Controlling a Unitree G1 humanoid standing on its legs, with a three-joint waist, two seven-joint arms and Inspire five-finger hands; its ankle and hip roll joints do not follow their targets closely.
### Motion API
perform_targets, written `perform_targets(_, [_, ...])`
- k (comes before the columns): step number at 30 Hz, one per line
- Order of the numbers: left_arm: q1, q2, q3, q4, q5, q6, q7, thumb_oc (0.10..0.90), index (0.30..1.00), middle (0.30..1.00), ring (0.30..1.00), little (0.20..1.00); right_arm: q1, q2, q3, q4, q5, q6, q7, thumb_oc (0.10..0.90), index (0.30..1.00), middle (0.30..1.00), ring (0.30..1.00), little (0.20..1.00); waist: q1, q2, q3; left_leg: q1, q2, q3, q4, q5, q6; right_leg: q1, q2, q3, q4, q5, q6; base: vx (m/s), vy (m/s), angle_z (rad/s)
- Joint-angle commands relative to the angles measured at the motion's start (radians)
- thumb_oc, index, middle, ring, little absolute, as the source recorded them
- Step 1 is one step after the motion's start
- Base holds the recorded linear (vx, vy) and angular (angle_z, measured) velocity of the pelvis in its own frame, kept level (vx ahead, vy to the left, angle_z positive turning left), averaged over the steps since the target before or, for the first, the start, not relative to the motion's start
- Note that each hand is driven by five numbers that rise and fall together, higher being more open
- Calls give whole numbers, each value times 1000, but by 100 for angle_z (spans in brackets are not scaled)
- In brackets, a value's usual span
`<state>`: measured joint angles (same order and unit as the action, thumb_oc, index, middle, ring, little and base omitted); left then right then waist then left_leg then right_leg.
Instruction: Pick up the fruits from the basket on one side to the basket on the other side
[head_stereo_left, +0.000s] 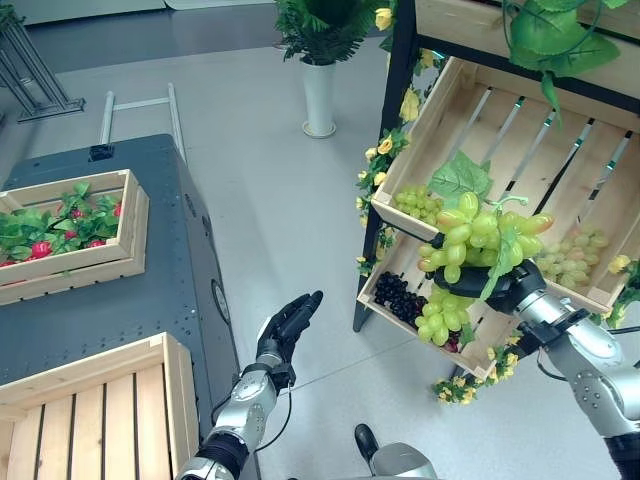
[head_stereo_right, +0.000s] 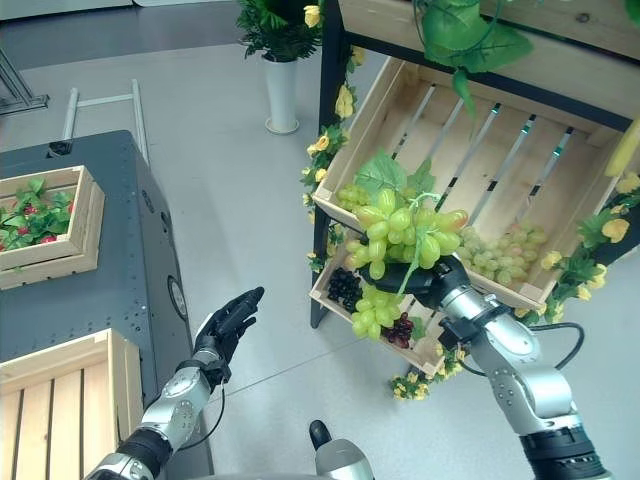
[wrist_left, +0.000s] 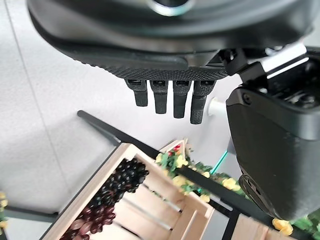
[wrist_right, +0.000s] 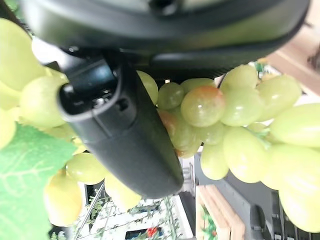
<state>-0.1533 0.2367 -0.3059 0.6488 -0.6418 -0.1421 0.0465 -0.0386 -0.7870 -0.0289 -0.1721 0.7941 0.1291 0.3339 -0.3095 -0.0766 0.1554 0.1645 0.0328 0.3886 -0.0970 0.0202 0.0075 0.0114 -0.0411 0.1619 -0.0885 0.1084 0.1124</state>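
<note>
Grapes (head_stereo_left: 480, 235), a large green bunch with a leaf on top, are held up in the right hand (head_stereo_right: 425, 282), in front of the slanted wooden crates of the dark shelf (head_stereo_left: 395, 150) on the robot's right. In the right wrist view the thumb (wrist_right: 127, 145) is seen pressed into the bunch, with grapes bulging on both sides of it. The fingers are hidden behind the fruit, so how far they wrap round it cannot be told for sure. A lower part of the bunch hangs below the hand, over the bottom crate (head_stereo_left: 385, 302), where dark grapes (head_stereo_left: 398, 295) lie. More green grapes (head_stereo_left: 570, 255) remain in the upper crate (head_stereo_left: 440, 110).

The left hand (head_stereo_left: 288, 325) is held out over the grey floor (head_stereo_left: 270, 200) with its fingers straight and close together, holding nothing.

On the robot's left, an empty wooden crate (head_stereo_left: 175, 385) sits on the dark table (head_stereo_left: 150, 290), with a crate of red fruit and leaves (head_stereo_left: 125, 215) behind it.

The main risk is judged to be the carry across. The bunch is bulky and loose, and only part of it seems to be gripped, so it could slip or swing free if the arm is swung fast. The hanging part could also catch on the bottom crate's front edge.
</note>
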Motion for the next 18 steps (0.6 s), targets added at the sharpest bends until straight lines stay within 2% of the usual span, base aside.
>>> perform_targets(1, [-70, 1, -15, 5, 2, -70, -15, 800, 900, 900, 900, 900, -197, -68, -168, -31, 81, -154, 23, 400, 300, 300, 300, 300, 12, 12, -65, 34, 2, -30, 20, -136, 9, 33, 33, 18, 3, -24, -5, 11, 31, -6])
perform_targets(10, [-54, 12, -32, 26, 10, -63, -29, 800, 900, 900, 900, 900, -277, -161, -200, 95, 99, -198, -10, 400, 300, 300, 300, 300, 24, 2, -92, 31, 6, -36, 17, -138, 9, 33, 38, 11, 1, -26, -3, -2, 4, -2])
perform_targets(14, [-50, 16, -36, 17, 14, -52, -35, 800, 900, 900, 900, 900, -320, -193, -196, 158, -66, -263, -67, 400, 300, 300, 300, 300, 36, -2, -97, 30, 7, -48, 19, -140, 9, 37, 37, 3, 1, -28, -3, 0, 0, 0])
perform_targets(15, [-44, 19, -37, 12, 15, -51, -33, 800, 900, 900, 900, 900, -345, -250, -182, 195, -187, -308, -118, 400, 300, 300, 300, 300, 42, -3, -99, 31, 6, -55, 16, -138, 9, 37, 38, 1, 1, -29, -2, 0, 0, 0])
perform_targets(16, [-42, 20, -38, 11, 13, -51, -33, 800, 900, 900, 900, 900, -352, -266, -178, 207, -213, -315, -129, 400, 300, 300, 300, 300, 44, -3, -100, 30, 6, -57, 15, -137, 9, 37, 38, 1, 1, -30, -2, -14, -12, 3])
perform_targets(18, [-32, 28, -32, 12, 4, -54, -42, 800, 900, 900, 900, 900, -381, -337, -166, 252, -356, -345, -189, 400, 300, 300, 300, 300, 51, -3, -104, 29, 6, -60, 12, -133, 7, 36, 38, -5, 1, -29, -3, -42, -36, 7])
